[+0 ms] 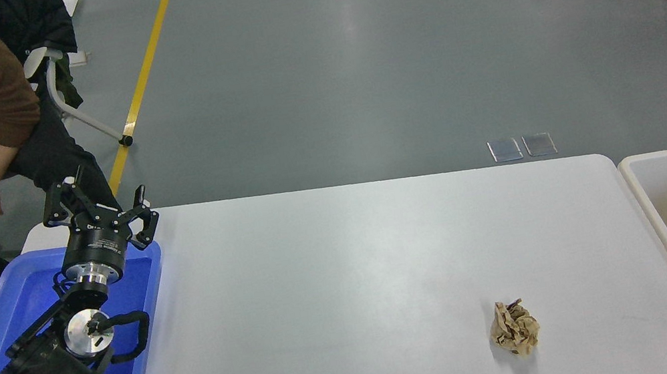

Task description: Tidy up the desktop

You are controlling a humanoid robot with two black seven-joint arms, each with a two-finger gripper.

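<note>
**Left arm idle over tray; one item left to clear**

The desktop [347, 266] fills the centre and lower frame. The left gripper [100, 209], fingers spread and holding nothing, hangs over the blue tray [147, 326] at lower left. A crumpled paper ball [514, 327] lies at lower right near the beige bin [665, 226], probably its destination. The right gripper is out of view.

Even overhead lighting, bright. Soft glare streaks on grey floor [346, 22], upper centre of frame. Desktop [355, 278] slightly washed out, mid-frame. Crumpled paper [514, 327], lower right, casts short faint shadow. Focus sharp; mild distortion at edges.
</note>
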